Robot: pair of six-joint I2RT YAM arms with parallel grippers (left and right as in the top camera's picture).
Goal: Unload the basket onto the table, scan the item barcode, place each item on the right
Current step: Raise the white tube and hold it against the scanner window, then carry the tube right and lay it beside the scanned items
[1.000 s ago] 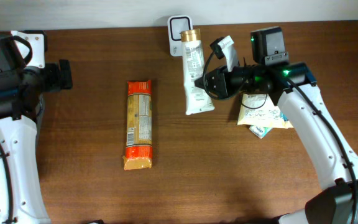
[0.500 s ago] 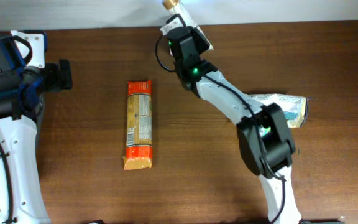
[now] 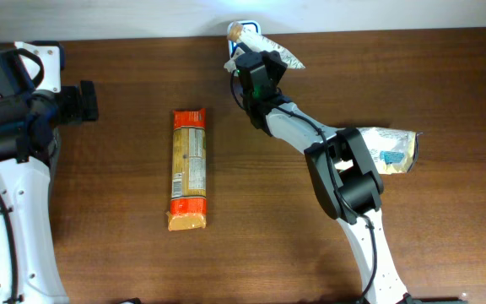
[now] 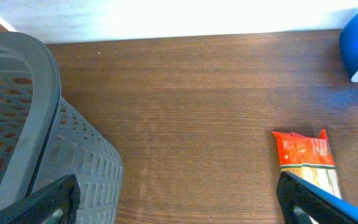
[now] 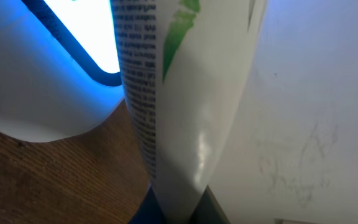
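Observation:
The item is a white tube [image 5: 179, 93] with green markings and small print, and my right gripper [image 5: 176, 208] is shut on its flat end. It is held tilted on its side close to the white scanner [image 5: 42, 93], whose window glows blue. From overhead the tube [image 3: 268, 52] partly covers the scanner [image 3: 241, 30] at the table's back edge, with the right gripper [image 3: 256, 67] beneath it. My left gripper [image 4: 179, 202] hangs open over bare wood at the far left, nothing between its fingers [image 4: 303, 202].
An orange pasta packet [image 3: 188, 169] lies lengthwise left of centre. A pale pouch [image 3: 388, 152] lies at the right, partly under the right arm. A grey mesh basket [image 4: 30, 124] stands by the left gripper. The white wall runs along the back edge.
My right arm has swung toward the back edge, carrying the tube from beside the pouch up to the scanner. The left arm has stayed still.

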